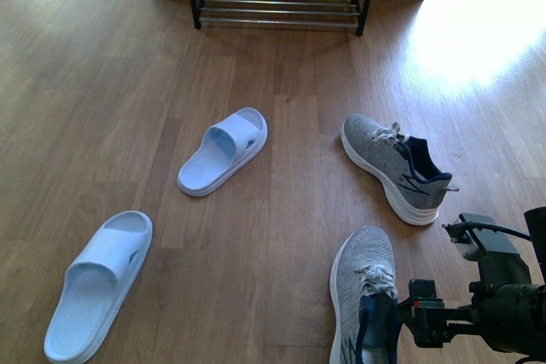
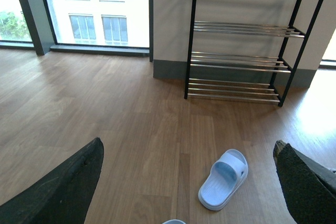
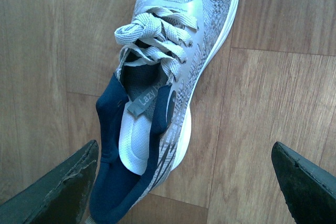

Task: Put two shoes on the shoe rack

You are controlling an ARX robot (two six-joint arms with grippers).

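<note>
Both sneakers lie on the floor (image 1: 128,83), well apart from the rack (image 2: 241,27).

The floor is warm brown wood planking, sunlit at the far right. The rack, with black arched frames and thin chrome bars, stands against a pale wall beside a tall window (image 2: 94,9). The near sneaker (image 1: 363,283) and far sneaker (image 1: 394,168) are grey knit with thick white soles and navy lining. Two pale blue moulded slides (image 1: 223,151) lie to their left. The right arm reaches in low from the right. The right gripper (image 3: 185,148) is spread wide over the near sneaker's heel, one dark padded finger on each side, gripping nothing. The left gripper (image 2: 187,145) faces the rack, also spread wide and holding nothing.
</note>
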